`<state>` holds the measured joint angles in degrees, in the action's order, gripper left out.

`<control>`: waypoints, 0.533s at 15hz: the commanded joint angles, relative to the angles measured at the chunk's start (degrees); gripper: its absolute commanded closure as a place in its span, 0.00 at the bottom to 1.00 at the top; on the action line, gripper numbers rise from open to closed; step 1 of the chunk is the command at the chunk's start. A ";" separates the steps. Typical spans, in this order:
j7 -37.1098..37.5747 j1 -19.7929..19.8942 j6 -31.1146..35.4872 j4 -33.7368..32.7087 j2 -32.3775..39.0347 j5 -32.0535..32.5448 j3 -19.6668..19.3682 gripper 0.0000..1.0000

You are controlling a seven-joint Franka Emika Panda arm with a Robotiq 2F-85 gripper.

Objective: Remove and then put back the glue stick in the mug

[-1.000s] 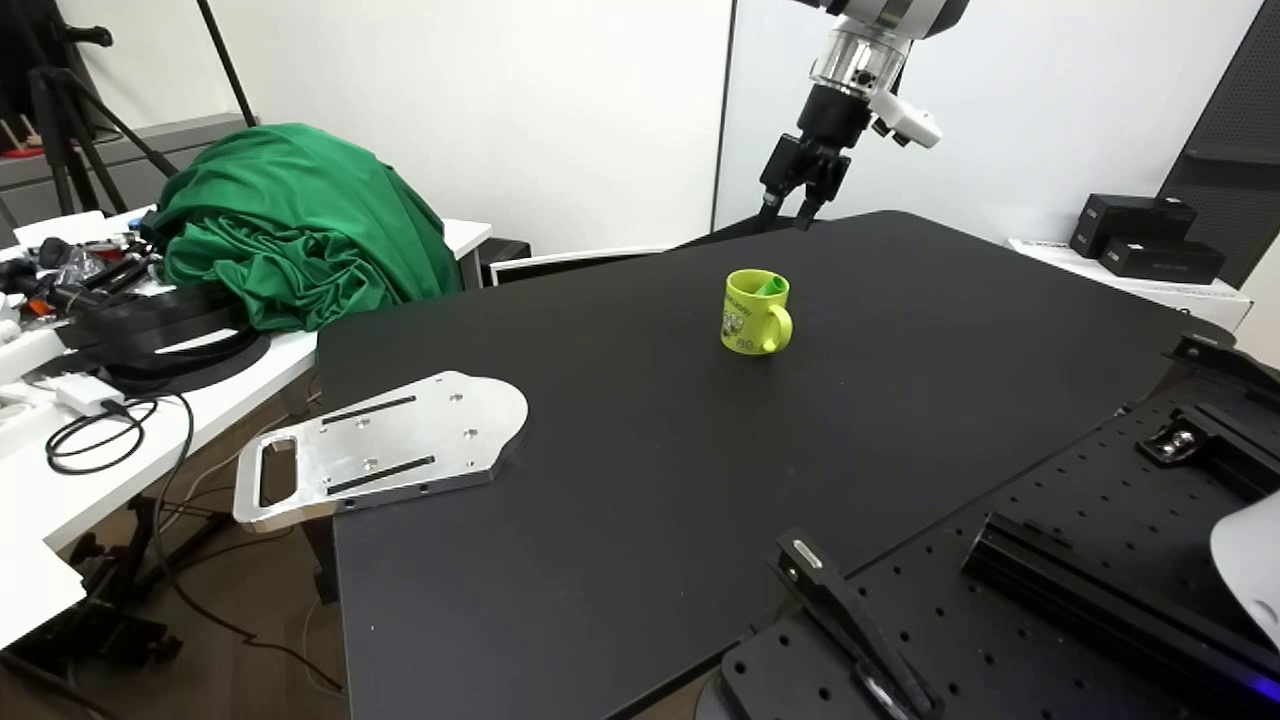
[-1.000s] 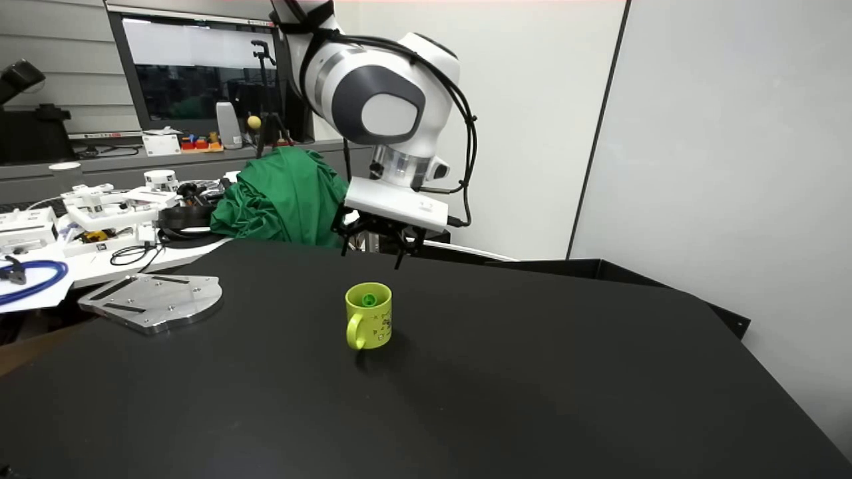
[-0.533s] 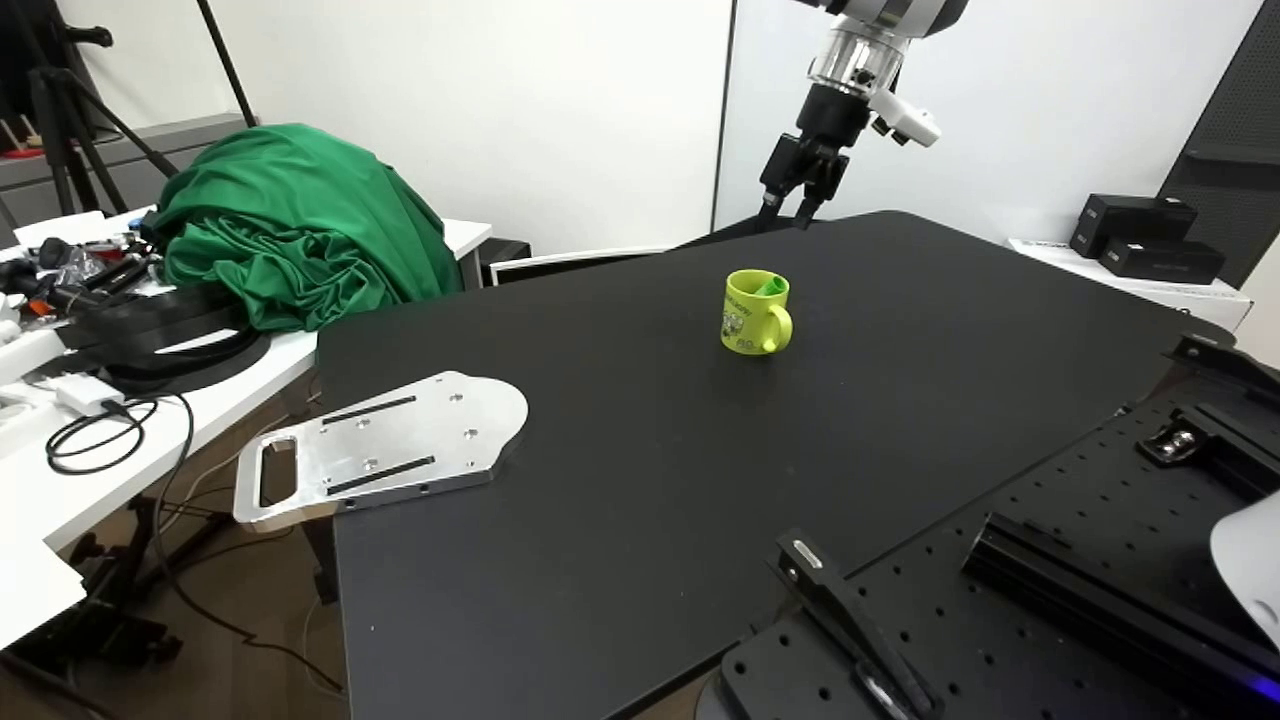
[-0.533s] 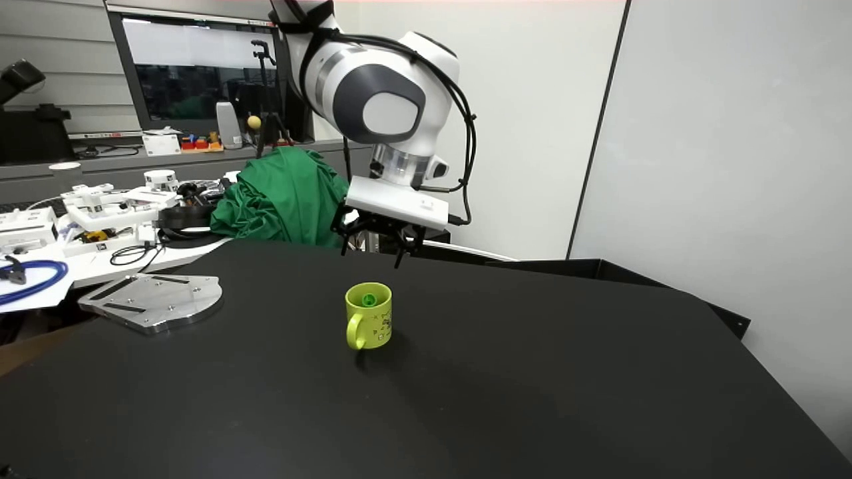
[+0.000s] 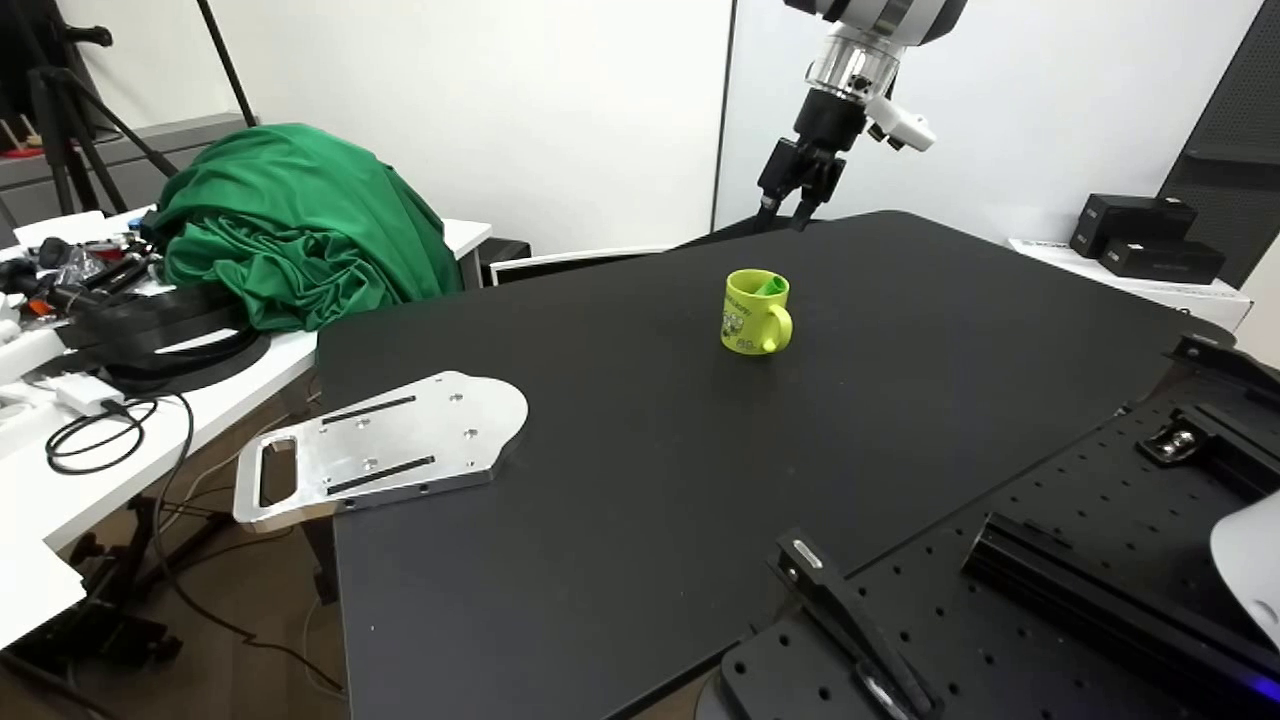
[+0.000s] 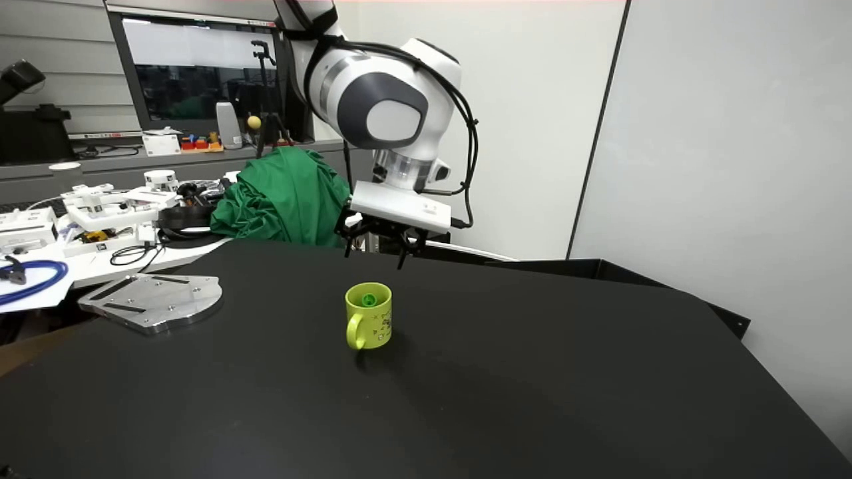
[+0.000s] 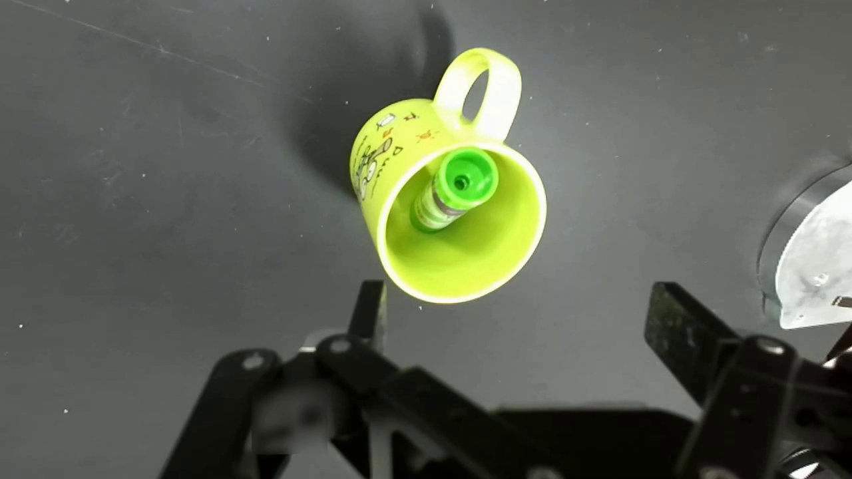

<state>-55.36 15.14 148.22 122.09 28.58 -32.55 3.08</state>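
Note:
The lime-green mug [image 5: 742, 325] stands upright on the black table in both exterior views [image 6: 381, 326]. A green glue stick [image 6: 369, 301] leans inside it, with its top end showing at the mug's mouth. In the wrist view the mug [image 7: 479, 259] is at upper centre, its handle pointing up, and the glue stick [image 7: 467, 178] leans near the handle side of the rim. Its lower end is inside the mug. My gripper [image 7: 519, 293] is open and empty. In both exterior views the gripper [image 5: 785, 215] [image 6: 374, 261] hangs above the table, higher than the mug and apart from it.
A silver metal plate [image 5: 430, 425] lies at a table edge and also shows in the wrist view [image 7: 815, 259]. A green cloth heap [image 5: 300, 230] and a cluttered white side table [image 5: 230, 410] stand beside the black table [image 5: 620, 560]. Black clamps [image 5: 850, 625] sit near another edge.
In the last half second the arm and gripper have shifted very slightly and the arm sits a little lower. The mug and glue stick have not moved. The gripper stays open.

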 commanded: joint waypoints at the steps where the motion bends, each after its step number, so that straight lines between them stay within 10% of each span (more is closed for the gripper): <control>1: -2.22 2.98 4.09 -2.42 3.69 -1.43 3.67 0.00; 8: -0.79 3.96 8.67 -3.31 8.05 1.18 7.32 0.00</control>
<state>-56.43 17.57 155.27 120.20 34.49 -32.45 7.99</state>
